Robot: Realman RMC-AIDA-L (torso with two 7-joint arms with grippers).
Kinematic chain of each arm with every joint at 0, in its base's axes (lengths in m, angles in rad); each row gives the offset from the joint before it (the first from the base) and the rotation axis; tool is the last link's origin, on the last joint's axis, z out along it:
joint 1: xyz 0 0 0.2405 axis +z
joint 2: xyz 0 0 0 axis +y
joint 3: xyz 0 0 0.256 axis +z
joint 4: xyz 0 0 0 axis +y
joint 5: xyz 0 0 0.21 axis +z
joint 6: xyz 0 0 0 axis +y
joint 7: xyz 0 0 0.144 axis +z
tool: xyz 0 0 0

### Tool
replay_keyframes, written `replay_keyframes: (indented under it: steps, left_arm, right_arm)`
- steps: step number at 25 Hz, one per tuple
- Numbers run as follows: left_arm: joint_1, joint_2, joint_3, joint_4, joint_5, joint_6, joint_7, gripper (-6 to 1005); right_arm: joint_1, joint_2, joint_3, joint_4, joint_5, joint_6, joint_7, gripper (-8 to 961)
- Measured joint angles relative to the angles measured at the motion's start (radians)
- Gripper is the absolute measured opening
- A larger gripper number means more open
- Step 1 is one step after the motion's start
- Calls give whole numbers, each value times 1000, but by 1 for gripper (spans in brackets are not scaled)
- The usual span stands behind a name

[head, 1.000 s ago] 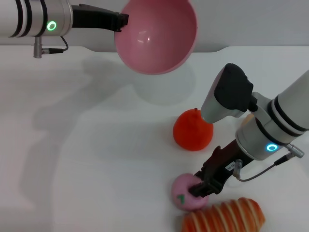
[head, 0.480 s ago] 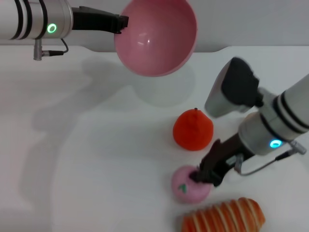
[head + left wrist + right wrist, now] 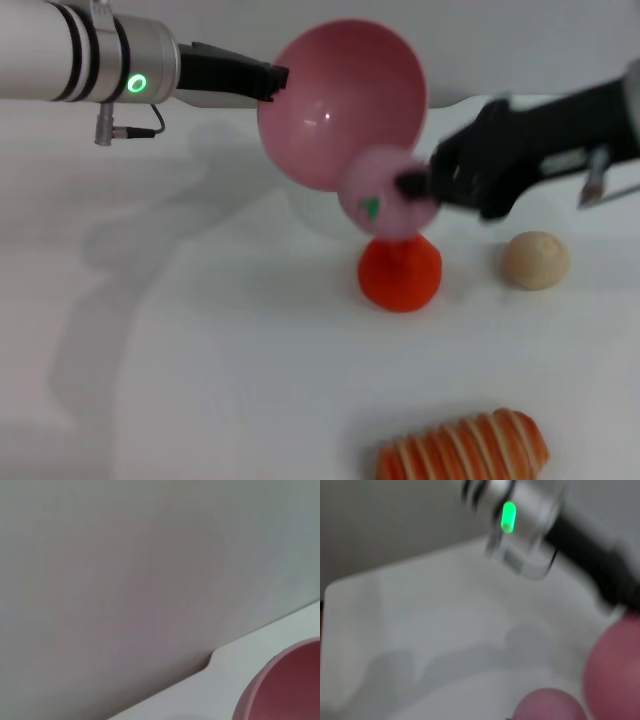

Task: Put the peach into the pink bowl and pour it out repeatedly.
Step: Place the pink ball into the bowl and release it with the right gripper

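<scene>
My left gripper (image 3: pixel 272 80) is shut on the rim of the pink bowl (image 3: pixel 335 95) and holds it in the air at the back, tilted with its opening toward me. The bowl's edge also shows in the left wrist view (image 3: pixel 287 690). My right gripper (image 3: pixel 415 187) is shut on the peach (image 3: pixel 385 207), a pale-pink ball with a small green mark. It holds the peach in the air just below the bowl's lower rim, above the orange-red fruit. The peach (image 3: pixel 547 706) and bowl (image 3: pixel 615 670) also show in the right wrist view.
An orange-red fruit (image 3: pixel 400 272) sits on the white table (image 3: pixel 200 350) under the peach. A beige ball (image 3: pixel 535 260) lies to its right. A striped orange bread toy (image 3: pixel 465 450) lies at the front edge. The left arm (image 3: pixel 520 525) crosses the right wrist view.
My right gripper has lifted the peach off the table near the bread toy and carried it up and back to the bowl's rim. The bowl moved slightly right. The beige ball is now uncovered.
</scene>
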Motion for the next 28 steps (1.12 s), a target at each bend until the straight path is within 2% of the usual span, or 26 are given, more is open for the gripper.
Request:
replay_keyframes:
  steps: [5, 8, 12, 13, 15, 20, 24, 28]
  left_arm:
    - [-6, 0, 19, 2, 6, 52, -18, 41]
    - [-12, 0, 29, 17, 49, 114, -53, 41]
    - [-20, -1, 46, 30, 84, 158, -80, 41]
    - [-35, -1, 64, 37, 124, 219, -112, 41]
    - [-47, -1, 72, 37, 147, 244, -129, 41]
    - [-63, -3, 93, 43, 173, 270, -153, 41]
    - [-75, -3, 100, 45, 175, 273, -161, 41]
    - [-83, -5, 109, 46, 175, 271, -163, 41]
  right_arm:
    - [-20, 1, 162, -214, 82, -28, 6, 37]
    - [-22, 1, 190, -226, 87, -24, 6, 37]
    - [-22, 1, 200, -163, 79, -3, -15, 37]
    - [-21, 1, 198, -136, 78, 2, -29, 38]
    - [-18, 2, 194, -78, 78, 14, -64, 38]
    - [2, 1, 193, 46, 78, 36, -128, 38]
    - [2, 4, 190, 64, 78, 53, -163, 39]
    - [-6, 5, 185, 78, 87, 83, -182, 148]
